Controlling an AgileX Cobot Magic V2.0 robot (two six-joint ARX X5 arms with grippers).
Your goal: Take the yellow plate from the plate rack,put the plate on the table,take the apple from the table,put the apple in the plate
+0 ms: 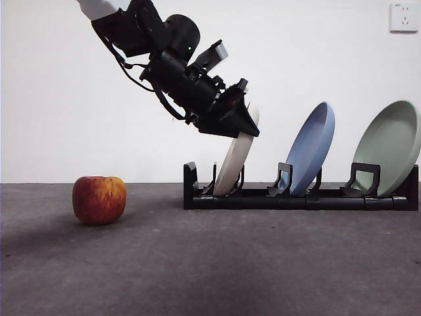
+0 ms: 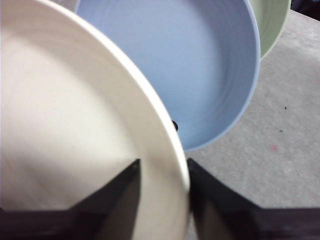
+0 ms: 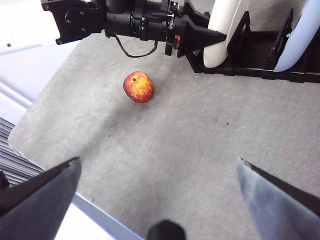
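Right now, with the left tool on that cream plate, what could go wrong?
The left tool pinches only the yellow plate's top rim, so it might slip or swing when lifted. Its lower edge sits in the plate rack; a skewed pull could drag the rack. The blue plate leans close behind, so a bump seems possible.

Blue plate [image 1: 311, 148] leans upright w/ pale green plate [image 1: 389, 146] just beside it, both tilted the same way. White wall [image 1: 59, 99] behind, w/ socket [image 1: 403, 17] top corner.
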